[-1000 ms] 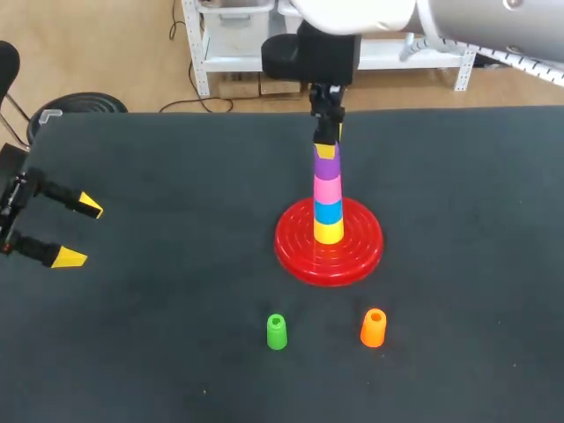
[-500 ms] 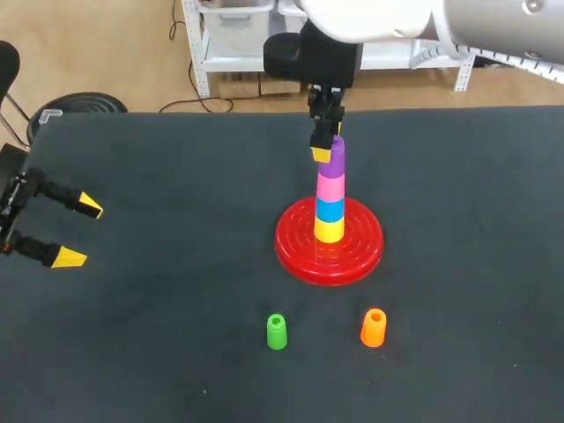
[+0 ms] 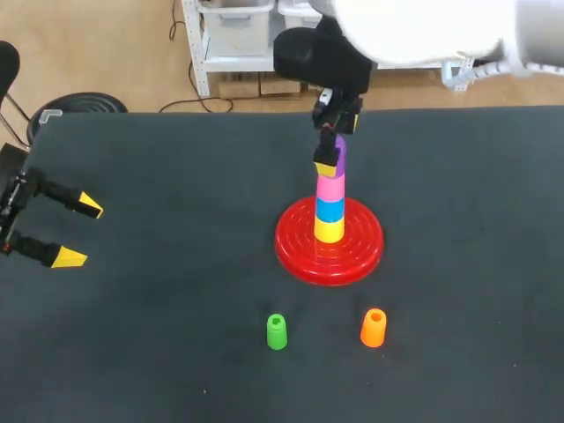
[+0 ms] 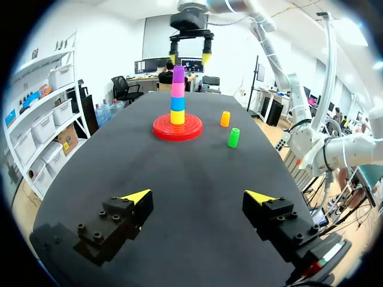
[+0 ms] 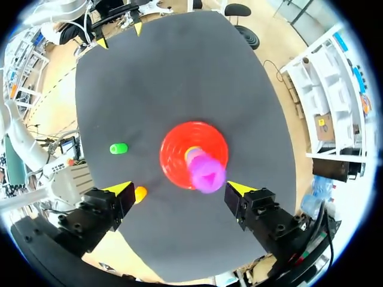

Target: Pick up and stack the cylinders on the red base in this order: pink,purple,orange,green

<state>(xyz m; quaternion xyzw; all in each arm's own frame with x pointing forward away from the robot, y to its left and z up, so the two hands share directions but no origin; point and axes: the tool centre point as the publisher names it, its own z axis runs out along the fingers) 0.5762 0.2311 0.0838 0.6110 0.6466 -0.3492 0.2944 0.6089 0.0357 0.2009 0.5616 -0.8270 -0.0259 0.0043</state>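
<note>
Purple [image 4: 178, 74] tops the stack on the red base [image 3: 361, 251] near the middle of the table [image 3: 159, 352]: yellow [image 3: 329, 231], blue [image 3: 329, 211], pink [image 3: 329, 187], then purple. The right gripper [image 4: 190, 58] hangs over it with fingers spread wide and holds nothing. Its wrist view shows purple below and between them with gaps on both sides. Orange [image 3: 373, 327] and green [image 3: 277, 331] stand upright, apart from each other, between the base and the table's near edge. The left gripper [image 3: 79, 232] is at the left edge, wide and empty.

Purple looks placed, so I judge the step to be getting clear and going for orange. Lift straight up before any sideways travel, because the stack is tall and narrow and a brushing finger could topple it. Then descend on orange from above, centred, and close on its sides low enough that it does not tip.

Whether purple sits square on pink is hard to tell. In the head view it seems offset, and one yellow tip covers part of it. How high the tips stand above its top is unclear. In the right wrist view purple partly hides the cylinders beneath it, and a finger half covers orange. The right arm blocks part of the table's far edge.
</note>
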